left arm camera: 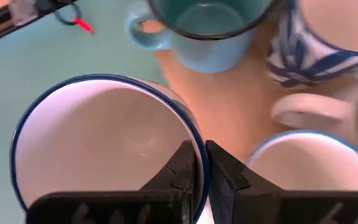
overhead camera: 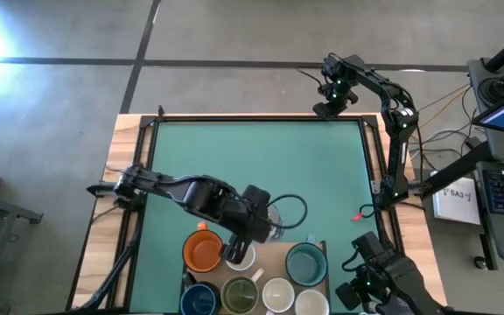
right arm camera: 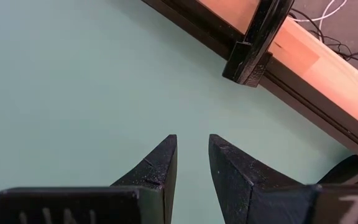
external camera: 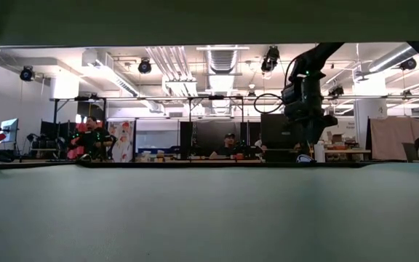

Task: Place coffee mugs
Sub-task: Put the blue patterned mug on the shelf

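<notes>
Left end effector clamps the blue-rimmed white mug's rim; right end effector parted.

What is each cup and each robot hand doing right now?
Left gripper: shut on the rim of the blue-rimmed white mug.
Blue-rimmed white mug: upright, empty, held by its rim.
Teal mug: upright, empty, on the wooden board.
Orange mug: upright, empty, on the wooden board.
Olive-green mug: upright, by the other mugs.
Right gripper: open, holding nothing, above the bare green mat.
</notes>
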`<state>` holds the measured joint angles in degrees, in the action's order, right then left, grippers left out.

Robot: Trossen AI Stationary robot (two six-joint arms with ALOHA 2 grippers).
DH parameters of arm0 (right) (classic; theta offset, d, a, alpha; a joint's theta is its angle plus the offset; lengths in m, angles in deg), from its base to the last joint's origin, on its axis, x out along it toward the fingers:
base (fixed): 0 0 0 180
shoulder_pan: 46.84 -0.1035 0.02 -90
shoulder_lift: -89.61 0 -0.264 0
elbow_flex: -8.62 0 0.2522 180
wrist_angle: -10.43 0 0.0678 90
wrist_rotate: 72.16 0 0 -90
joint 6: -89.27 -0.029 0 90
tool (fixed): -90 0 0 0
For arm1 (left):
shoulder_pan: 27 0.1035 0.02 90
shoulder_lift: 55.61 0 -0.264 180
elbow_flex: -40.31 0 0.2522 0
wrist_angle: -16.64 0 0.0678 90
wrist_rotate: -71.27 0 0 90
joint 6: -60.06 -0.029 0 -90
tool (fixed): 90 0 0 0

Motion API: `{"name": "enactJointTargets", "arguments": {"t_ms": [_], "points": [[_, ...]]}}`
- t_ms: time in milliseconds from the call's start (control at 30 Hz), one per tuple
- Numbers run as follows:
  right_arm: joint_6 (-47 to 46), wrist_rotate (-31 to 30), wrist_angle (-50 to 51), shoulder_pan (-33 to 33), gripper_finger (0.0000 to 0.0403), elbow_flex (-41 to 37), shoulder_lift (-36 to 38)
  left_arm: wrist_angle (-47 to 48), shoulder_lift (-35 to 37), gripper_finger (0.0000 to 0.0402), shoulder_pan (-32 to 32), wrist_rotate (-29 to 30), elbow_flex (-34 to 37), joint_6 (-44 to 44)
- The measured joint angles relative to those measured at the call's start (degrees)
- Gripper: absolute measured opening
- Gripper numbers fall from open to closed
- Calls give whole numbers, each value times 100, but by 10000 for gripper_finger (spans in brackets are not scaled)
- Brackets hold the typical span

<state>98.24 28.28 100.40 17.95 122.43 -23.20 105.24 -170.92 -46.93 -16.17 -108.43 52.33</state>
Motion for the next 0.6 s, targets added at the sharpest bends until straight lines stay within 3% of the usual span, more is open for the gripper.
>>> {"name": "enactJointTargets", "arguments": {"t_ms": [367,600], "points": [[-35,1,277,0,82,-7,91,61,18,2,-210,-200,0,-410],[-39,0,205,-2,82,-7,907,69,18,2,-218,-360,0,-709]]}}
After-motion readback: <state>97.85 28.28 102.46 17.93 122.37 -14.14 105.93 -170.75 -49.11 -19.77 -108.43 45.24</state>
